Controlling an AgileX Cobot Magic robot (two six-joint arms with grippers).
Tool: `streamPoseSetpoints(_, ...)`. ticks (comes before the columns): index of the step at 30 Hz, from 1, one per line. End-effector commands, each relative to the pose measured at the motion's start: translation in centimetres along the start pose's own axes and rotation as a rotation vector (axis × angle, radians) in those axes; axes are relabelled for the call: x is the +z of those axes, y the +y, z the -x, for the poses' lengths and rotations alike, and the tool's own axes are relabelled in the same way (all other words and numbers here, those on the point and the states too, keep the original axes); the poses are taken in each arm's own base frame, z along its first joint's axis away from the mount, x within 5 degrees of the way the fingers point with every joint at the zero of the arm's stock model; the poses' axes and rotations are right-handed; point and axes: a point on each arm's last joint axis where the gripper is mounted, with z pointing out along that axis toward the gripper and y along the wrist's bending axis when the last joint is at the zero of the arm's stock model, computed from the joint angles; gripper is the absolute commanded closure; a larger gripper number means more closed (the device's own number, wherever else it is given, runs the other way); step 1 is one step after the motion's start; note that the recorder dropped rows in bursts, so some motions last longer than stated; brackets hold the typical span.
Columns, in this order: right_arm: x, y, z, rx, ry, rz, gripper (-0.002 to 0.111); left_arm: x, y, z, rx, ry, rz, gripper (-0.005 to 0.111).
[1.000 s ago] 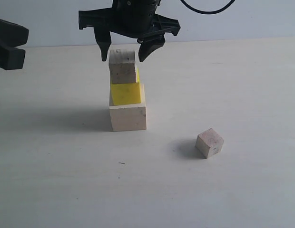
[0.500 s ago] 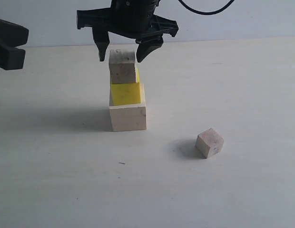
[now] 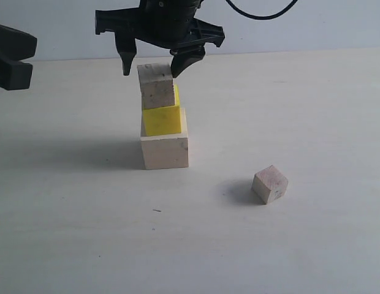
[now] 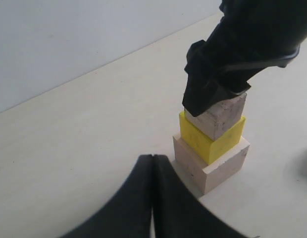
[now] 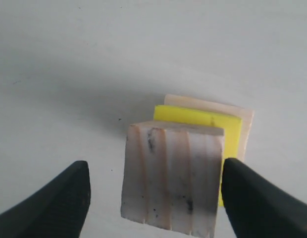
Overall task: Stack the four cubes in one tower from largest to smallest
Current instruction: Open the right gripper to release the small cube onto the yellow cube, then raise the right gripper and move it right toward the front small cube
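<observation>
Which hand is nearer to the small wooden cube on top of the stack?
Right. The right hand is open just above the top small cube, a finger on each side; the left hand is shut, far off at the exterior view's left edge.

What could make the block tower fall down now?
The top small cube sits off-centre on the yellow cube, so it might slip off.
One finger of the open right gripper looks almost against that cube; pulling away could nudge it.
The last small cube lies on the table; setting it on a crooked top could topple everything.
</observation>
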Motion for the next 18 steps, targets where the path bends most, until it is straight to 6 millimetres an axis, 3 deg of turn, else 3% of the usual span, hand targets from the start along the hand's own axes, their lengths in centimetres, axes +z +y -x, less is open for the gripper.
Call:
streamPoseSetpoints(1, -0.2, -0.3, 0.2, -0.034, -0.022, -0.047, 0.038, -0.1, -0.1, 0.0, -0.006, -0.005, -0.007, 0.107)
streamPoseSetpoints(5, -0.9, -0.4, -0.1, -0.037, -0.008, -0.06, 0.039, -0.1, -0.1, 0.0, -0.006, -0.005, -0.007, 0.107)
streamPoseSetpoints(10, -3.5, -0.2, -0.2, -0.071, -0.052, -0.048, 0.047, -0.1, -0.1, 0.0, -0.031, -0.005, -0.007, 0.107)
streamPoseSetpoints(18, -6.6, -0.1, -0.5, -0.202, -0.114, -0.044, 0.095, 1.8, -0.3, -0.6, -0.07, 0.061, -0.012, 0.107)
